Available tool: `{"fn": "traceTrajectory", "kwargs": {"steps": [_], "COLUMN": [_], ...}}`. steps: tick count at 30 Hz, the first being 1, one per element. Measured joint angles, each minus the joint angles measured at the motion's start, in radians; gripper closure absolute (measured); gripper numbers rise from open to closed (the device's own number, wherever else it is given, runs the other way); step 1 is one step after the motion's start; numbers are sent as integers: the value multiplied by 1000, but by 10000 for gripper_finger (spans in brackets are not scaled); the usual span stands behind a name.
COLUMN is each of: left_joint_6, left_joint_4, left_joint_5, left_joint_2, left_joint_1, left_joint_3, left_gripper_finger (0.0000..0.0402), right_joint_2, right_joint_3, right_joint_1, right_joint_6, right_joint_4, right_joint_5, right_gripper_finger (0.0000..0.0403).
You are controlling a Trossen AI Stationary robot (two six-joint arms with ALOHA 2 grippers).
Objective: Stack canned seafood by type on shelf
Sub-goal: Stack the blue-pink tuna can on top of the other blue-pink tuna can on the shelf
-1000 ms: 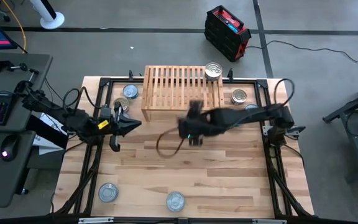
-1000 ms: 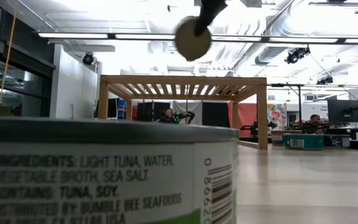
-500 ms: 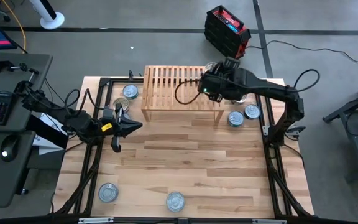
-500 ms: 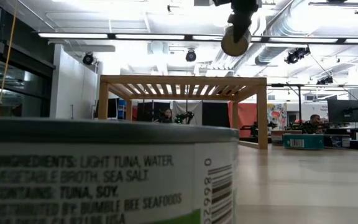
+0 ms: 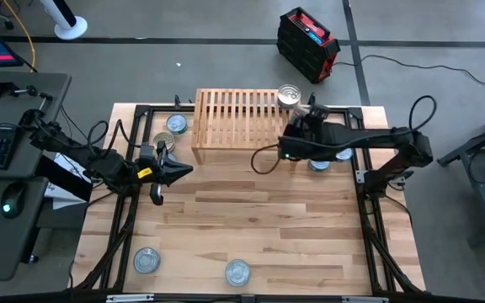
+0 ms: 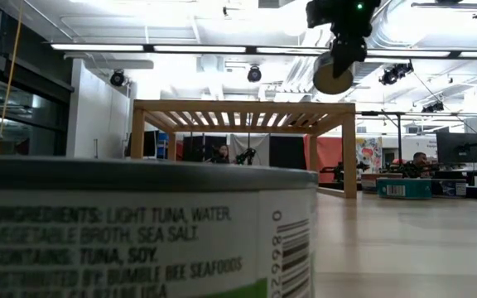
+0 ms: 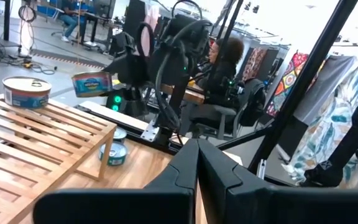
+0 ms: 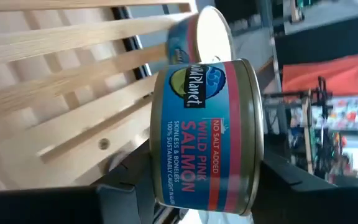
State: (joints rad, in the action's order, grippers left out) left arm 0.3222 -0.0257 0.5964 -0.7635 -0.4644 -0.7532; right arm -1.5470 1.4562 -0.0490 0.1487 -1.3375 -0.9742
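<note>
I have the right tool (image 5: 295,145) clenched on a salmon can (image 8: 207,134); my right wrist view shows the blue-and-red label reading wild pink salmon, the can gripped on its flat ends between the two dark fingers. In the low view the can (image 6: 333,74) hangs in the air above the right end of the shelf (image 6: 247,108), clear of its slatted top. From above, the tool sits just off the shelf's (image 5: 242,118) right front corner.

One tin (image 5: 289,95) already stands on the shelf, at its far right corner. Through the left wrist view I see that same tin (image 7: 27,92) upright on the slats, and the held can (image 7: 93,83) just beside it but higher, not touching.

Other tins lie on the worktop (image 5: 251,227) around the shelf: two (image 5: 331,157) just right of it, partly hidden under the right arm, three (image 5: 173,124) close to its left side, and two more (image 5: 146,260) well away from it at the near edge (image 5: 237,271). A tuna tin (image 6: 139,232) fills the low view's foreground.

The left tool (image 5: 183,168) waits to the shelf's front left, near its left leg, fingers pressed together and holding nothing.
</note>
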Motion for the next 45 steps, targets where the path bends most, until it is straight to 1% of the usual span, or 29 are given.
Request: {"fn": "traceTrajectory", "kwargs": {"steps": [3, 10, 13, 15, 19, 21, 23, 29, 38, 42, 45], "left_joint_6": [19, 33, 48, 50, 50, 50, 50, 50, 46, 38, 33], "left_joint_4": [-2, -3, -3, -3, -2, -2, -2, -1, 0, 0, 0], "left_joint_5": [0, 0, 0, 0, 0, 0, 0, 0, 0, 0, 0], "left_joint_2": [0, 0, 0, 0, 0, 0, 0, 0, 0, 0, 0], "left_joint_1": [0, 0, 0, 0, 0, 0, 0, 0, 0, 0, 0], "left_joint_3": [0, 0, 0, 0, 0, 0, 0, 0, 0, 0, 0], "left_gripper_finger": [401, 401, 401, 401, 401, 401, 401, 401, 401, 401, 401], "right_joint_2": [-2, -8, -11, -16, -18, -18, -18, -18, -18, -17, -18], "right_joint_3": [-23, -49, -49, -49, -49, -49, -49, -48, -47, -46, -40], "right_joint_1": [-12, -70, -106, -124, -137, -139, -141, -134, -134, -134, -121], "right_joint_6": [-49, -240, -279, -284, -288, -289, -290, -302, -307, -308, -327], "right_joint_4": [58, 248, 265, 275, 287, 295, 295, 309, 322, 324, 320], "right_joint_5": [-6, 9, 12, 18, 87, 92, 92, 106, 134, 145, 123], "right_gripper_finger": [240, 240, 240, 234, 195, 188, 191, 219, 209, 218, 227]}}
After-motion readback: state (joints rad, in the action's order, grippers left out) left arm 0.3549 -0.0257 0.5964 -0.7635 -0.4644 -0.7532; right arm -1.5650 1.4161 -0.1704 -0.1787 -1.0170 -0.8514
